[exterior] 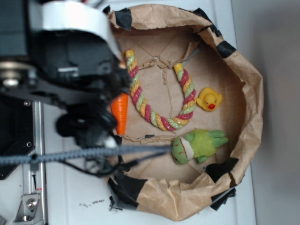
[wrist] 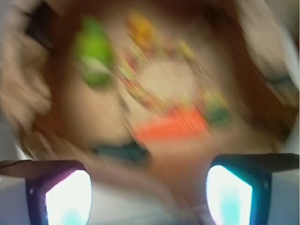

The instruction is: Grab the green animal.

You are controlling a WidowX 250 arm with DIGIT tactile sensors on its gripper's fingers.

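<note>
The green animal is lying inside the paper bag, below the rope, near the bag's wall. The gripper is hanging released above the carrot, apart from the animal, probably preparing its approach.

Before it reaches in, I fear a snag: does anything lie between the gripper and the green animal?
No. The striped rope curves off to the side, not between the open gripper and the green animal, beyond the orange carrot.
</note>
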